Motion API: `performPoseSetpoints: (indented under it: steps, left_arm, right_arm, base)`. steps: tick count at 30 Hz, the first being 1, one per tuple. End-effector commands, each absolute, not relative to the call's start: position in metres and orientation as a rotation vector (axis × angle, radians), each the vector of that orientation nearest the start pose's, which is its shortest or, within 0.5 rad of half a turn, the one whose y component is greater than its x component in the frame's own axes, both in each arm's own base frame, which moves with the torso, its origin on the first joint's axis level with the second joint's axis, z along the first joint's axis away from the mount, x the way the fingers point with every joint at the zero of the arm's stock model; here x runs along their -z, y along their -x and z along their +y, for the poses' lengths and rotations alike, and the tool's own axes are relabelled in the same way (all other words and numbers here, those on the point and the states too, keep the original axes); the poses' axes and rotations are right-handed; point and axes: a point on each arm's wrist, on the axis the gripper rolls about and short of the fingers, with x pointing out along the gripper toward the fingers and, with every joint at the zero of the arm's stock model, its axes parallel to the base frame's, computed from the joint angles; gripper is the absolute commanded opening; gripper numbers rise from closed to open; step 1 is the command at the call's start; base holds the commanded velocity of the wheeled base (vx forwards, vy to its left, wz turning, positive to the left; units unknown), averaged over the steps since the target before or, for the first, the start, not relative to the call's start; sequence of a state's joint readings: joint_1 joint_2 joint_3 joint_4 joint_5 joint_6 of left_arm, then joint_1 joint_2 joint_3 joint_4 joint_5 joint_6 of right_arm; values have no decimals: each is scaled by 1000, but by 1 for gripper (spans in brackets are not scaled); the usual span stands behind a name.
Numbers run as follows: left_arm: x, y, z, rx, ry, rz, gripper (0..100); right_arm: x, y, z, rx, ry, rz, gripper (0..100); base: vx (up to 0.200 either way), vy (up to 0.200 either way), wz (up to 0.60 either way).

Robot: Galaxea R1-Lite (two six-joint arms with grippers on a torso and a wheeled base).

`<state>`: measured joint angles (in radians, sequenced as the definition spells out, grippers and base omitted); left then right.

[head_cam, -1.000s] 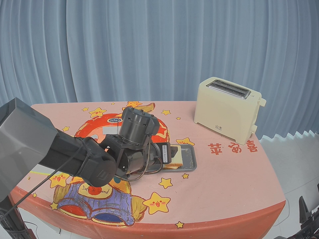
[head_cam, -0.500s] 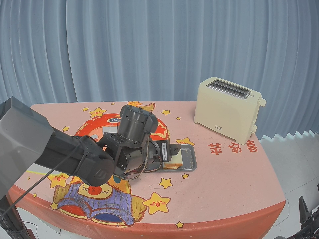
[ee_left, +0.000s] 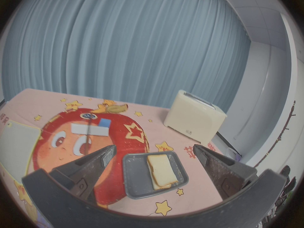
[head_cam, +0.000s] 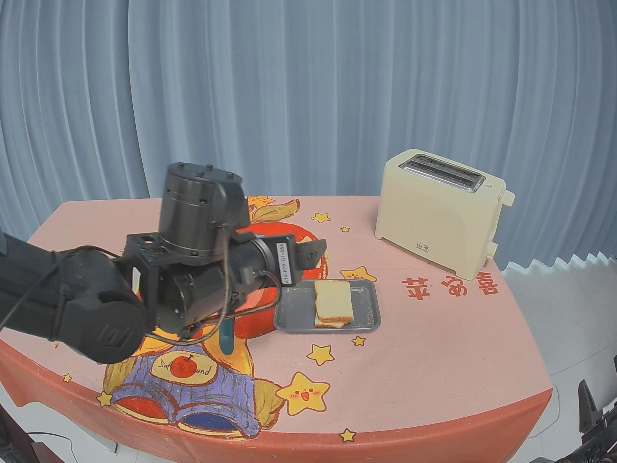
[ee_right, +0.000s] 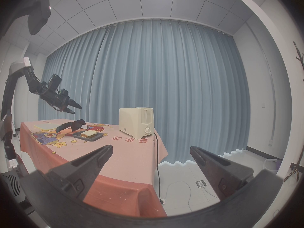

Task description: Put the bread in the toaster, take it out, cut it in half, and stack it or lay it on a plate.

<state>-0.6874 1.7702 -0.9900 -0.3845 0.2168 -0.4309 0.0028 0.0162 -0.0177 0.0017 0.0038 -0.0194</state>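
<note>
Two pale bread pieces (head_cam: 333, 301) lie stacked on a flat grey tray (head_cam: 294, 308) near the middle of the pink table; the lower piece peeks out at the front. The cream toaster (head_cam: 440, 213) stands at the back right with both slots empty. My left gripper (head_cam: 315, 252) hovers above the tray's left part, open and holding nothing. From the left wrist, the open left gripper (ee_left: 154, 147) frames the bread (ee_left: 162, 171), the tray (ee_left: 134, 174) and the toaster (ee_left: 193, 117). My right gripper (ee_right: 151, 148) is open and empty, off the table's right end, with the toaster (ee_right: 136, 122) and the bread (ee_right: 89, 133) far off.
A pale cutting board (ee_left: 15, 146) lies at the table's left side. The toaster's cord (ee_right: 156, 162) hangs down off the table's right end to the floor. The tablecloth bears a large printed apple and stars. A blue curtain closes off the back.
My left arm has lifted and drawn back to the left, away from the bread. The bread now lies uncovered on the tray.
</note>
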Motion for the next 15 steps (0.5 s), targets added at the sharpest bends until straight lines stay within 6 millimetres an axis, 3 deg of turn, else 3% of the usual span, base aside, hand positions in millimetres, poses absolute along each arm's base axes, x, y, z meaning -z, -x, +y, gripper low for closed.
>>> performPoseSetpoints:
  steps: [1,7,8,15]
  left_arm:
    - [-214,-241,-174,321,290,332,100]
    - [-225,-242,-124,214,309,166,100]
    - [-222,-245,-109,170,291,125,100]
    - [-202,-243,-54,65,166,-86,100]
  right_arm:
    - [-75,23,0,-8,20,1,100]
    - [-75,23,0,-8,20,1,100]
    - [-75,23,0,-8,20,1,100]
    - [-75,23,0,-8,20,1,100]
  base:
    - [0,0,0]
    - [0,0,0]
    - [0,0,0]
    - [0,0,0]
